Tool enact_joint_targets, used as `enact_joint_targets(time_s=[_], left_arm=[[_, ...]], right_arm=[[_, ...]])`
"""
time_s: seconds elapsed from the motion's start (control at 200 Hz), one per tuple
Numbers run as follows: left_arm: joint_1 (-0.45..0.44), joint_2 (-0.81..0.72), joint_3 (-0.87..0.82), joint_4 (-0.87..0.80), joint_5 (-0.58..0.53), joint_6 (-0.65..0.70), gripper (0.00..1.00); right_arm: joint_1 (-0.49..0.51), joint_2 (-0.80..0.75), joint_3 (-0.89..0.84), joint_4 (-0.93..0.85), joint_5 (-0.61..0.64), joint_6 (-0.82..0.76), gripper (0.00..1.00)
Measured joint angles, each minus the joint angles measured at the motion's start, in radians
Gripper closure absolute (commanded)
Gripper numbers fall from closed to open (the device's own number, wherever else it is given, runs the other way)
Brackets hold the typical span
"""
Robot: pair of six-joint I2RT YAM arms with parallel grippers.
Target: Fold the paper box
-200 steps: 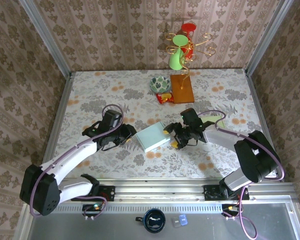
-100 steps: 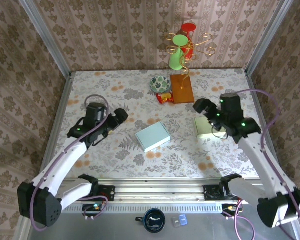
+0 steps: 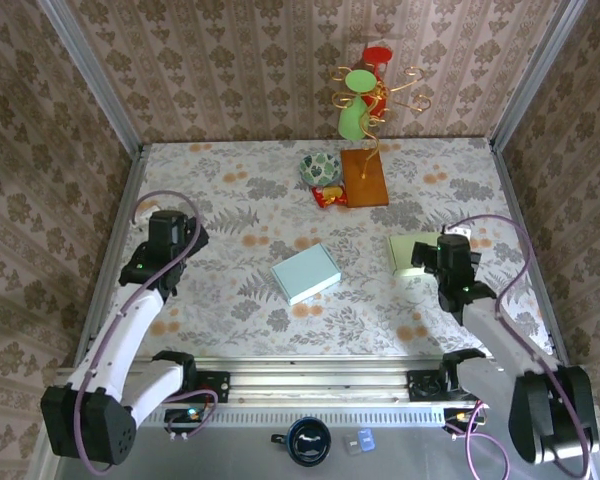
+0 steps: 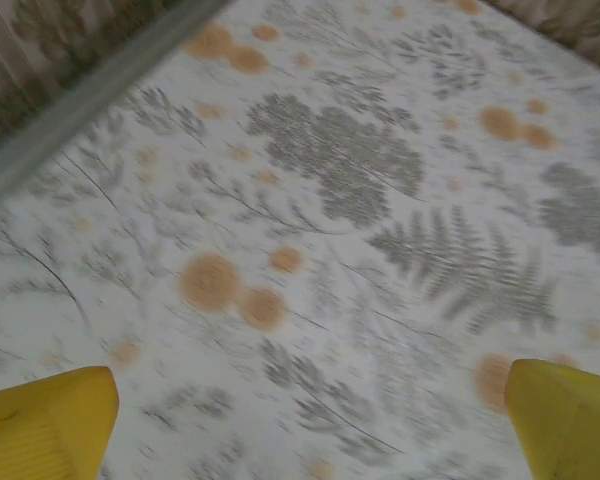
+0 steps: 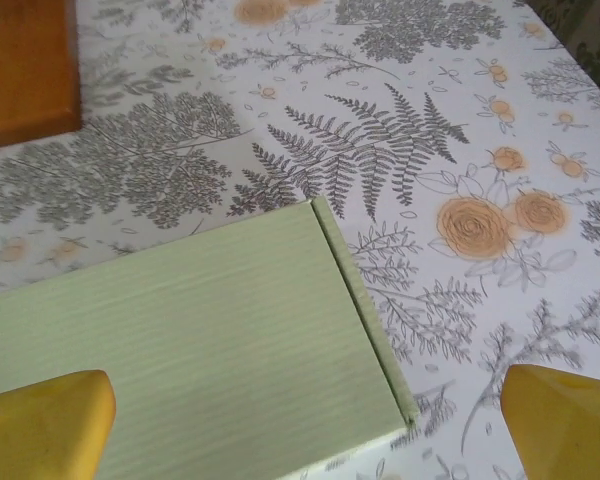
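The pale blue paper box (image 3: 305,273) lies closed and flat near the middle of the worktop (image 3: 230,300). It is turned at a slant to the edges, and nothing touches it.

The left gripper (image 3: 175,236) hangs near the worktop's left edge, well apart from the box. From above, its fingers are lost against the dark wrist. In the left wrist view only the yellow fingertips (image 4: 45,425) show, cut off at the two bottom corners. They are spread wide with only bare floral cloth between them. That view is blurred, and a grey rail crosses its upper left corner.

The right gripper (image 3: 432,262) is over towards the right edge, above a pale green flat box (image 3: 408,244). From above, the arm hides the right part of this box. A whitish rounded patch just below the gripper cannot be made out. In the right wrist view the yellow fingertips (image 5: 40,420) again sit at the bottom corners, released and far apart. The green box is beneath them, its near edge cut off by the frame. The tips do not touch it.

Near the far edge lie an orange-brown board (image 3: 364,178), a patterned bowl (image 3: 320,167) and a small red packet (image 3: 327,196).
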Motion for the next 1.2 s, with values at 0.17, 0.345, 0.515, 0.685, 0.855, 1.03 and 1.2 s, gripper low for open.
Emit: enact_joint_targets(time_s=[0.17, 0.345, 0.515, 0.685, 0.855, 1.03, 1.2], left_arm=[[0.057, 0.110, -0.121, 0.211, -0.018, 0.265, 0.00], [0.118, 0.232, -0.223, 0.462, 0.047, 0.432, 0.00], [0.183, 0.351, -0.296, 0.736, 0.136, 0.476, 0.00], [0.196, 0.439, -0.330, 1.015, 0.194, 0.522, 0.00], [0.150, 0.575, -0.368, 1.238, 0.195, 0.584, 0.00], [0.145, 0.584, -0.375, 1.316, 0.188, 0.602, 0.00], [0.145, 0.584, -0.375, 1.350, 0.184, 0.612, 0.00]], right_arm=[[-0.014, 0.193, -0.013, 0.251, -0.052, -0.070, 0.00], [-0.042, 0.333, -0.001, 0.467, -0.119, -0.107, 0.00], [-0.073, 0.478, -0.017, 0.698, -0.160, -0.121, 0.00], [-0.077, 0.492, -0.036, 0.768, -0.163, -0.121, 0.00], [-0.071, 0.492, -0.036, 0.796, -0.154, -0.121, 0.00], [-0.062, 0.492, -0.033, 0.793, -0.136, -0.121, 0.00], [-0.063, 0.496, -0.011, 0.787, -0.132, -0.121, 0.00]])
